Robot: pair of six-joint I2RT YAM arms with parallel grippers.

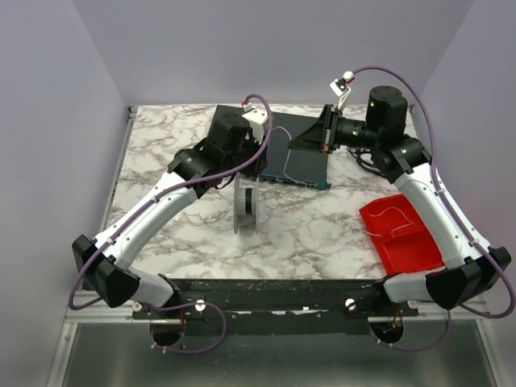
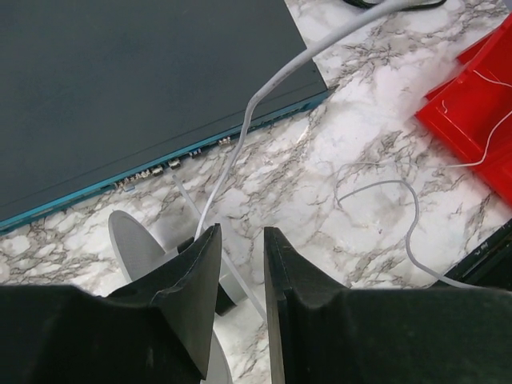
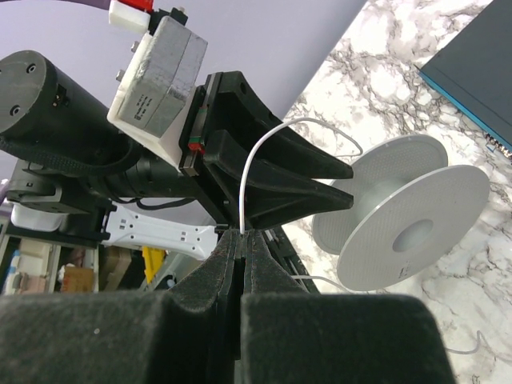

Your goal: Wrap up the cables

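Note:
The cable is a very thin white wire (image 2: 264,92). My right gripper (image 3: 242,234) is shut on it, and the wire rises from the fingertips in an arc (image 3: 248,172). In the left wrist view the wire runs across the dark box and down to the grey spool (image 2: 132,244), passing behind my left finger. My left gripper (image 2: 240,232) is open just above the spool, with nothing clamped between its fingers. From above, the spool (image 1: 246,205) stands on edge below the left gripper (image 1: 255,165). The right gripper (image 1: 292,146) points left over the box.
A flat dark box with a blue edge (image 1: 298,157) lies at the back centre. A red tray (image 1: 403,242) with a loose piece of white wire sits at the right. Another loose loop of wire (image 2: 404,208) lies on the marble table between the box and the tray.

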